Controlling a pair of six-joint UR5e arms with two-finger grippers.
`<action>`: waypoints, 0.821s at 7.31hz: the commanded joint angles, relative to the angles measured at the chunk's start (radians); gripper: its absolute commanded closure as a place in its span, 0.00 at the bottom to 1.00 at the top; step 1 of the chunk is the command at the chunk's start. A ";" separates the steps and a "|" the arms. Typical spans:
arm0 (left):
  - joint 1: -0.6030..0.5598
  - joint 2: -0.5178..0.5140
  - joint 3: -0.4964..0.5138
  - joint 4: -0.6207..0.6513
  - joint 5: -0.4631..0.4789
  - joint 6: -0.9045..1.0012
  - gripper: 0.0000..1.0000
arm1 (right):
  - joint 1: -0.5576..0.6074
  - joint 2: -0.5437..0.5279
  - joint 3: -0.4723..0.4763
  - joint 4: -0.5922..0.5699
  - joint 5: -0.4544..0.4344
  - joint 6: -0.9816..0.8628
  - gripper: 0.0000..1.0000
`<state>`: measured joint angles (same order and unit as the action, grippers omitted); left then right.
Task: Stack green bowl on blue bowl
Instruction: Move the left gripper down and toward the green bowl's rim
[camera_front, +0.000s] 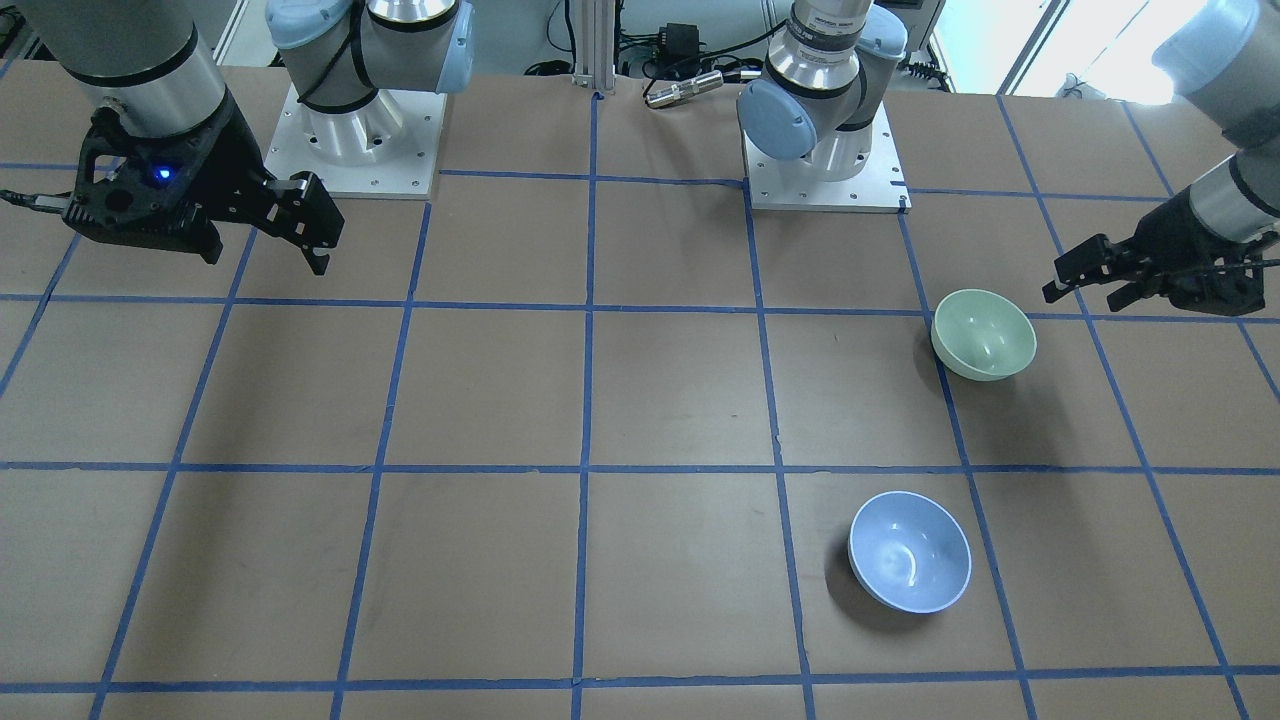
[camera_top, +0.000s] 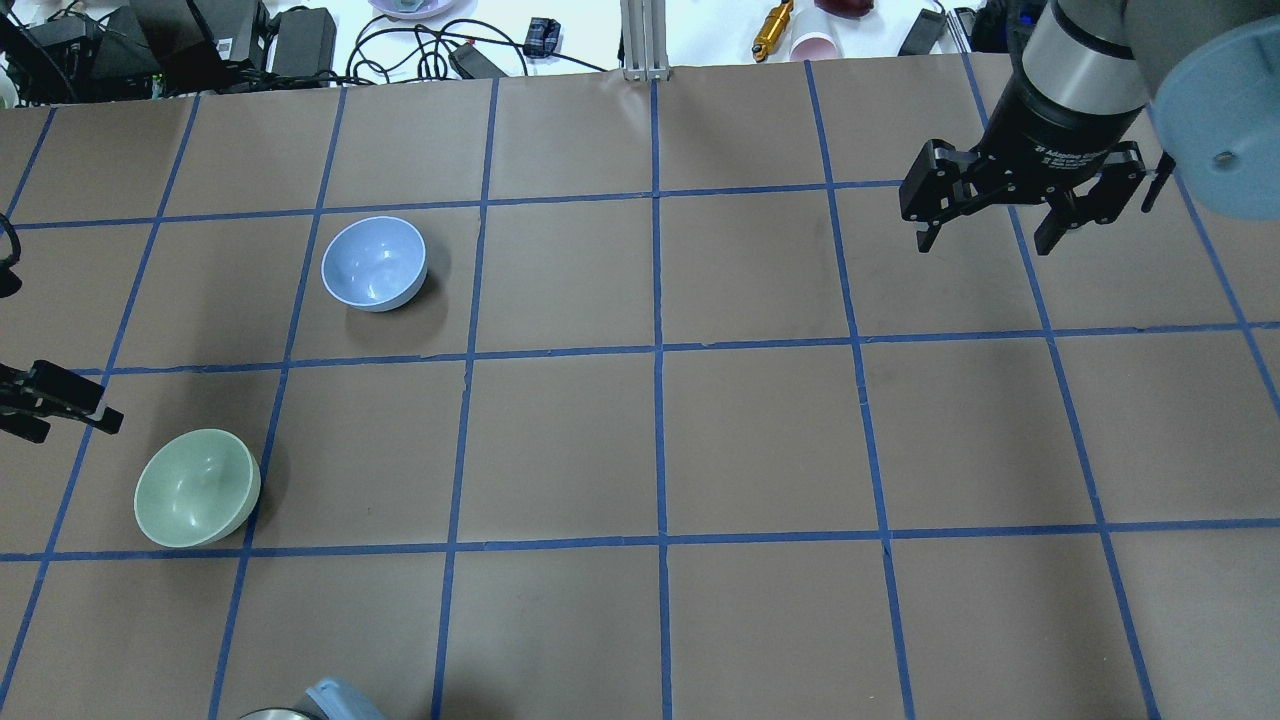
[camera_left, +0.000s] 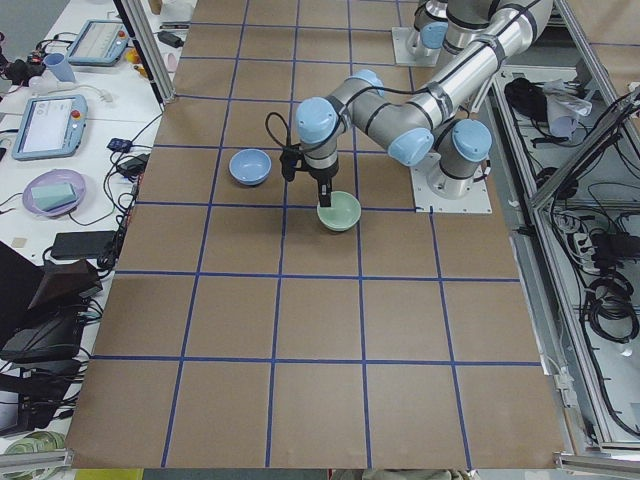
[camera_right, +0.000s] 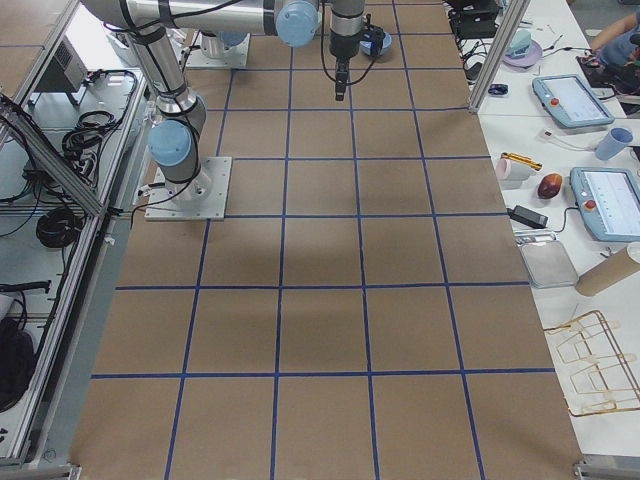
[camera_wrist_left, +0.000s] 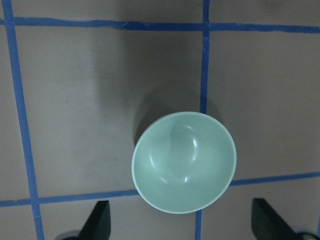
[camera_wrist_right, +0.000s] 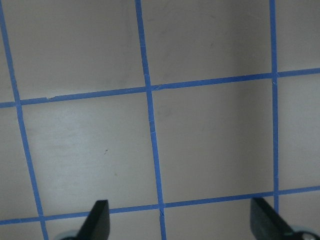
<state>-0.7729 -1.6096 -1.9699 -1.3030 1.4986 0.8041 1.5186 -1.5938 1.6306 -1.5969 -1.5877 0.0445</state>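
**Two bowls, unstacked**

Green bowl (camera_front: 984, 334) is sitting upright on the table (camera_front: 500, 400), apart from blue bowl (camera_front: 909, 551). Left end effector (camera_front: 1072, 278) is hovering over the green bowl, fingers spread, holding nothing. Right end effector (camera_top: 988, 235) is hanging with fingers spread, well apart from both bowls.

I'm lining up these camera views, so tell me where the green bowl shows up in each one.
Front-facing: green bowl right of centre, above the blue bowl.
Overhead: green bowl lower left, below-left of blue bowl.
Exterior left: green bowl upper middle, right of blue bowl.
Exterior right: cannot make it out.
Left wrist: green bowl low centre.
Right wrist: not in it.
Shared landmark: blue bowl.
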 joint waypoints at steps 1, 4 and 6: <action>0.012 -0.021 -0.133 0.209 -0.009 0.035 0.00 | 0.000 0.000 0.000 0.000 0.000 0.000 0.00; 0.035 -0.105 -0.147 0.258 -0.024 0.104 0.00 | 0.000 0.000 0.000 0.000 0.000 0.000 0.00; 0.060 -0.141 -0.167 0.298 -0.023 0.128 0.00 | 0.000 0.000 0.000 0.000 0.000 0.000 0.00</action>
<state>-0.7263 -1.7268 -2.1258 -1.0236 1.4753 0.9156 1.5186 -1.5938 1.6306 -1.5969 -1.5877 0.0445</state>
